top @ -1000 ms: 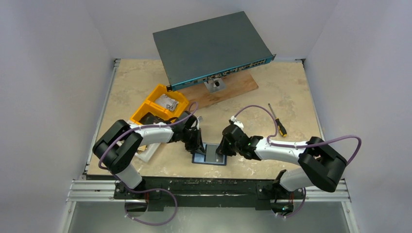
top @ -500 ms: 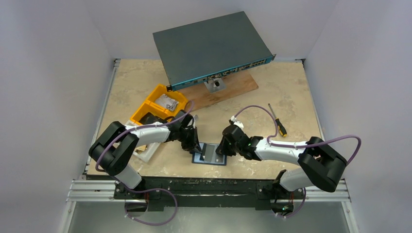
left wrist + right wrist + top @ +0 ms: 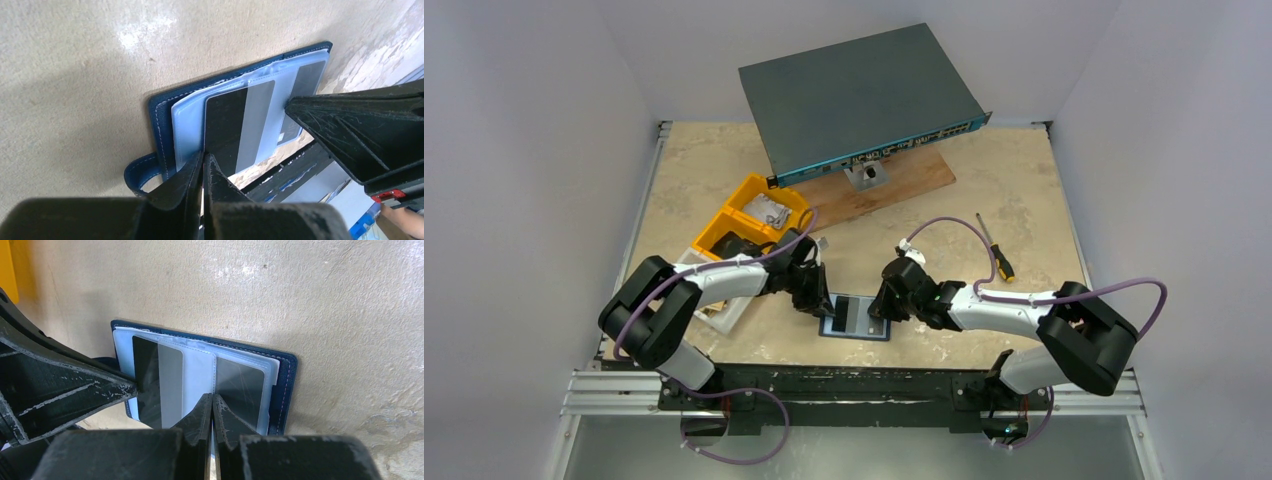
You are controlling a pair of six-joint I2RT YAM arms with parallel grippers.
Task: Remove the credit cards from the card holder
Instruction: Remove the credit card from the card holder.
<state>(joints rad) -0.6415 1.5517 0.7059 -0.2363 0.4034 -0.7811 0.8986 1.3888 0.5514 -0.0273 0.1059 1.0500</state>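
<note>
We see the navy card holder (image 3: pixel 856 330) lying open on the table (image 3: pixel 1024 190), one credit card (image 3: pixel 240 125) on its left half and a second card (image 3: pixel 240 385) sleeved on its right. Our left gripper (image 3: pixel 827 306), jaws closed on nothing, touches the left card's outer edge. Our right gripper (image 3: pixel 876 313), likewise closed and empty, rests on the holder's centre fold.

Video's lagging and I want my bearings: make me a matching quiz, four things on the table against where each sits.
Things:
1 holder
2 screwdriver
3 bins
4 switch

Places:
A tilted, at the far edge
B on the right
C open flat, near edge, centre
D on the left

Pairs: 1-C, 2-B, 3-D, 4-A
</note>
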